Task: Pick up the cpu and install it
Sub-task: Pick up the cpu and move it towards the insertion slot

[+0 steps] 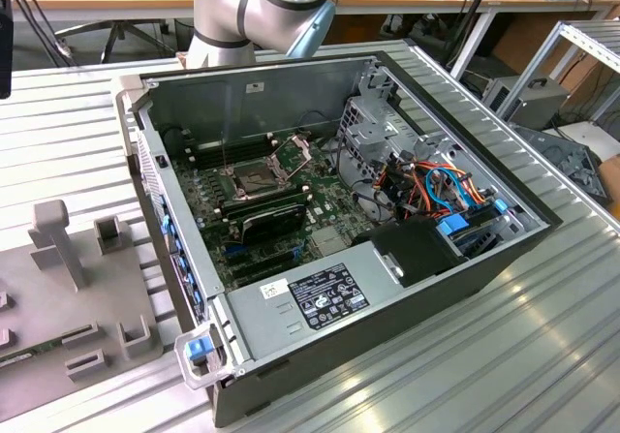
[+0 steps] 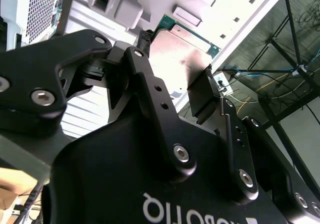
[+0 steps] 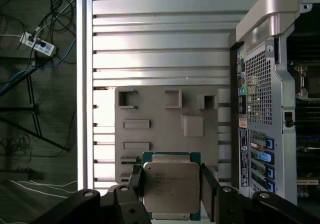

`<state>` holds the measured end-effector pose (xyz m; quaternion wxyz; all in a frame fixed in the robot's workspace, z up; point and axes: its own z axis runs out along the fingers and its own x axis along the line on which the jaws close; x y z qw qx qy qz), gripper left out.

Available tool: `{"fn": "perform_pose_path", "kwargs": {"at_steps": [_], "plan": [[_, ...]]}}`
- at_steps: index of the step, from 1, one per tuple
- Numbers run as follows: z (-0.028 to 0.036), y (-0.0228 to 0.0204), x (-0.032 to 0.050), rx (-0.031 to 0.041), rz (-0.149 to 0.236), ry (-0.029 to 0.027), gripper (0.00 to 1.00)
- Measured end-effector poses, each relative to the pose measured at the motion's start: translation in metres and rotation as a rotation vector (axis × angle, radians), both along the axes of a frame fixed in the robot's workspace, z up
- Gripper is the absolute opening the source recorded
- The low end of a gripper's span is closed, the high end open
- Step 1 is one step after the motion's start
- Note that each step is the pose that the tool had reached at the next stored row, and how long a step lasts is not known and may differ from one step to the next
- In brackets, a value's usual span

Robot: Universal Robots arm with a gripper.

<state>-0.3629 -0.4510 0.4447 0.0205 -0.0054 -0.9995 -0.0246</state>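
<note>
The gripper (image 3: 171,180) is clenched on the cpu (image 3: 171,191), with a black finger (image 3: 135,181) pressed against each of two opposite edges. The chip's silver-grey face is turned toward the first wrist view. The second wrist view also shows the cpu (image 2: 180,48) pinched between the fingers. The chip hangs over one edge of the grey tray (image 3: 165,134). That tray rests on the ribbed metal table (image 3: 160,48), just beside the open computer case (image 1: 387,297). The green motherboard (image 1: 320,225) and its socket (image 1: 254,176) lie inside the case, well apart from the tray.

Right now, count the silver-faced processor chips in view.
1: the square silver-faced cpu, at the black tool by the edge of the grey moulded tray in the first wrist view. Others may hide inside the open case.
</note>
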Motion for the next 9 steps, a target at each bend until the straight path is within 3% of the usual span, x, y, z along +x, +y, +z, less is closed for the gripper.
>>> {"fn": "perform_pose_path", "kwargs": {"at_steps": [9], "plan": [[0.0, 0.0, 0.0098, 0.0, 0.0, 0.0, 0.55]]}}
